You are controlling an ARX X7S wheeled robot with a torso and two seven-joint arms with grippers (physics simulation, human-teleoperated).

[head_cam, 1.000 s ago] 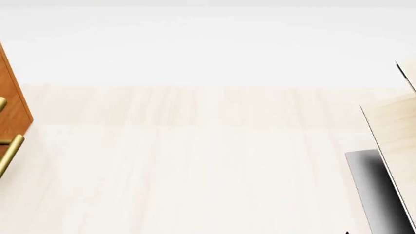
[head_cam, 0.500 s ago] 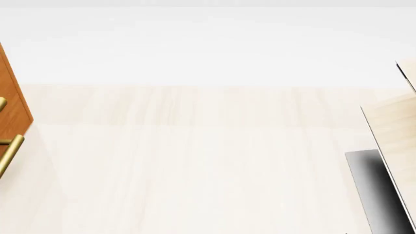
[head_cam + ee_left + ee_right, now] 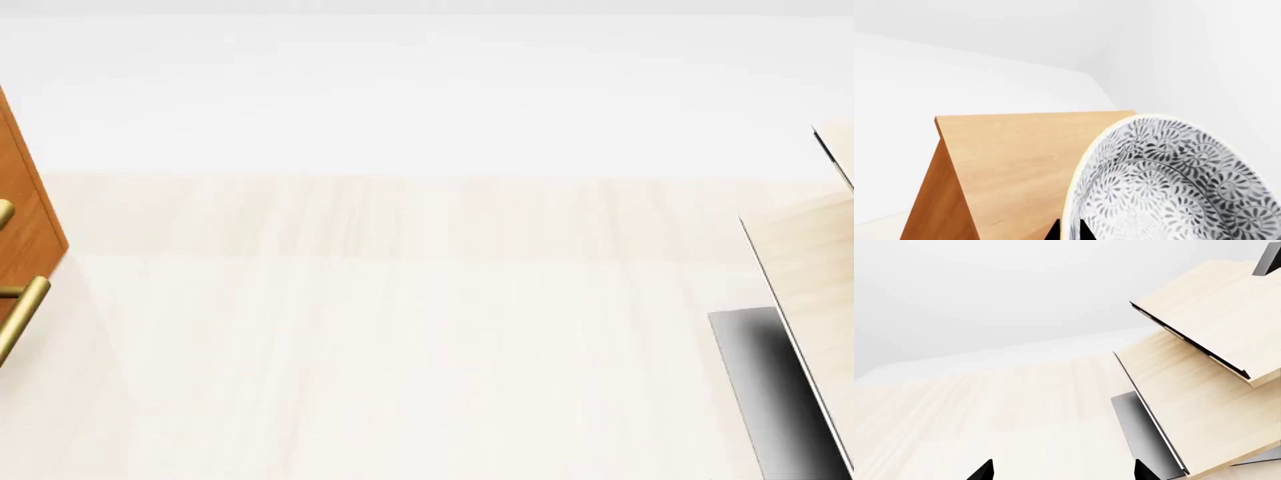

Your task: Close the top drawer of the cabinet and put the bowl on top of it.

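In the left wrist view the bowl [image 3: 1167,185], white with a fine grey floral pattern, stands on edge above the cabinet's flat orange-brown top [image 3: 1021,160]. My left gripper [image 3: 1069,233] is shut on the bowl's pale rim, one black fingertip on each side. The head view shows only a strip of the cabinet [image 3: 24,205] at its left edge, with parts of two brass handles [image 3: 19,312]. I cannot tell there which front is the top drawer or how it stands. My right gripper [image 3: 1062,472] is open with nothing between its fingers, over pale floor.
A pale plywood structure [image 3: 807,260] with a black base [image 3: 763,390] stands at the head view's right; the right wrist view shows its shelves [image 3: 1201,325] close by. Pale wooden floor [image 3: 400,330] lies between it and the cabinet, with a white wall behind.
A tiny dark tip at the head view's bottom edge near the black base has slipped out of view. Nothing else differs.
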